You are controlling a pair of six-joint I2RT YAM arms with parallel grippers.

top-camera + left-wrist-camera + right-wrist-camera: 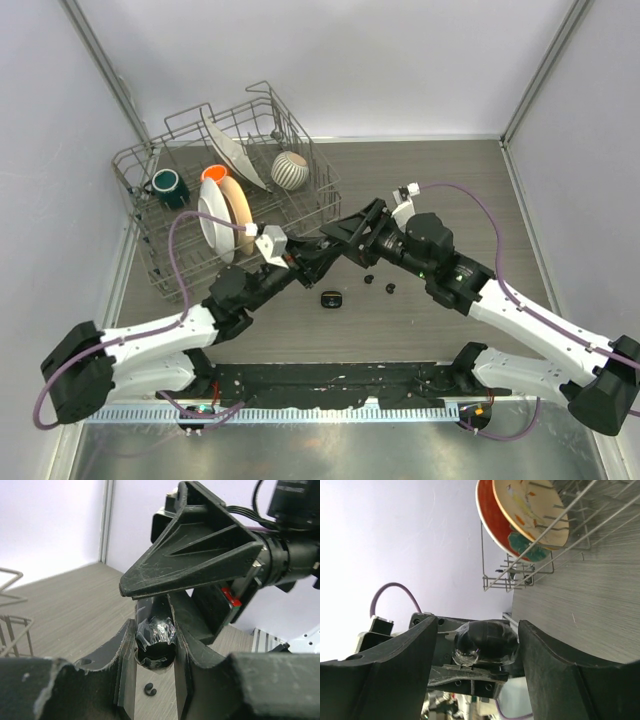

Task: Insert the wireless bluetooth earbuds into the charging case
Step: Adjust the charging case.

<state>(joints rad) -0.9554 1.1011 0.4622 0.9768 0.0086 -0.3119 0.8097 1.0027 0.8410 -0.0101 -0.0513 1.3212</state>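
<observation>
My left gripper (333,250) (156,652) is shut on the charging case (156,642), a glossy black pebble partly wrapped in clear tape, and holds it above the table. My right gripper (352,238) (478,632) meets it head-on. It is open, with its jaws on either side of the case (487,642); there is a gap on the left side, and the right finger is close to or touching the case. Two tiny black earbuds (369,277) (390,289) lie on the table below the right gripper. One earbud shows under the case in the left wrist view (149,690).
A small black oblong object (331,298) lies on the table near the earbuds. A wire dish rack (318,205) at the back left holds plates, a green mug (168,186) and a ribbed white cup (290,170).
</observation>
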